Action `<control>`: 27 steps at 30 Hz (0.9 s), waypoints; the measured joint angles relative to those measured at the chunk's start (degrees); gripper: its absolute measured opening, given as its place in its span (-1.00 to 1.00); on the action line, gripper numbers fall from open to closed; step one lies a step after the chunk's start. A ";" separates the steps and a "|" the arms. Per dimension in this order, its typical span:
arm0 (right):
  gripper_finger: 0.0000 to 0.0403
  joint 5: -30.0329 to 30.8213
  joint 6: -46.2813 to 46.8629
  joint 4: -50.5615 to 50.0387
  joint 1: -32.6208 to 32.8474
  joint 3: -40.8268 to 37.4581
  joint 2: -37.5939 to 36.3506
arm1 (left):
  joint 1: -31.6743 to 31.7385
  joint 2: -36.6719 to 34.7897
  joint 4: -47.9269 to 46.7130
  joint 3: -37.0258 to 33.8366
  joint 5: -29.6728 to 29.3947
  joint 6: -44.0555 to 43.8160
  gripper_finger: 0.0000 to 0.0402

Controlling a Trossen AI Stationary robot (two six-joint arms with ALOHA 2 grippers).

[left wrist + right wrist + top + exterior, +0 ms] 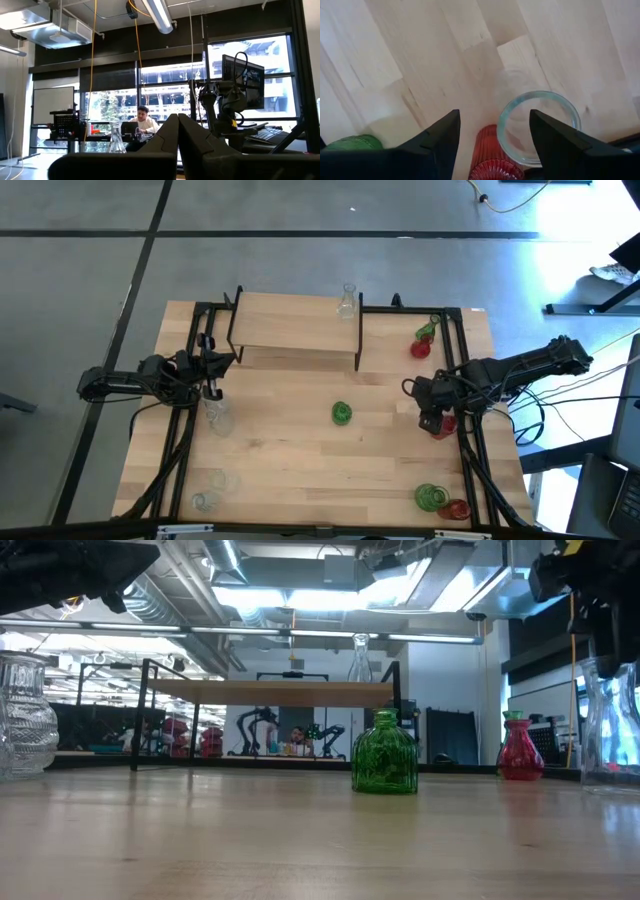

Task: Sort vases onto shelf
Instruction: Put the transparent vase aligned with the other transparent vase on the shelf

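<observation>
The shelf [295, 330] stands at the table's far side on thin black legs, and one clear vase [347, 302] stands on its right end. A green vase [341, 413] stands upright mid-table. My left gripper [210, 370] is shut and hovers level at the shelf's left end, above a clear vase [215, 415]. My right gripper [492, 135] is open and points down near the table's right edge. Below its fingers are a clear vase's round rim [538, 125] and a red vase [490, 157]. In the low view that clear vase [612, 730] stands upright under the gripper.
A red and a green vase [423, 340] stand right of the shelf. Another green vase [431, 498] and a red one [455, 508] sit at the near right corner. Two clear vases [210, 490] are at the near left. Bare wood [300, 470] lies in the near middle.
</observation>
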 joint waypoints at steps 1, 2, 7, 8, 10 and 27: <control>0.03 0.00 0.00 0.13 0.00 0.00 0.01 | -0.02 0.00 0.02 0.00 0.00 0.00 -1.00; -0.02 0.00 0.00 0.13 0.00 0.00 0.06 | -0.02 0.02 0.00 0.00 0.00 0.00 -1.00; -0.38 0.00 0.00 0.13 0.00 0.00 0.10 | -0.01 0.01 0.00 0.00 0.01 0.02 -1.00; -0.44 0.00 -0.02 0.09 0.00 0.00 0.10 | 0.00 0.00 0.01 0.00 0.01 0.02 -1.00; -0.58 0.00 -0.02 -0.12 0.00 0.00 0.10 | 0.00 0.00 0.00 0.00 0.02 0.02 -1.00; -0.98 3.80 -5.53 5.49 -0.04 0.04 0.12 | -0.02 0.02 0.00 0.00 0.00 0.02 -1.00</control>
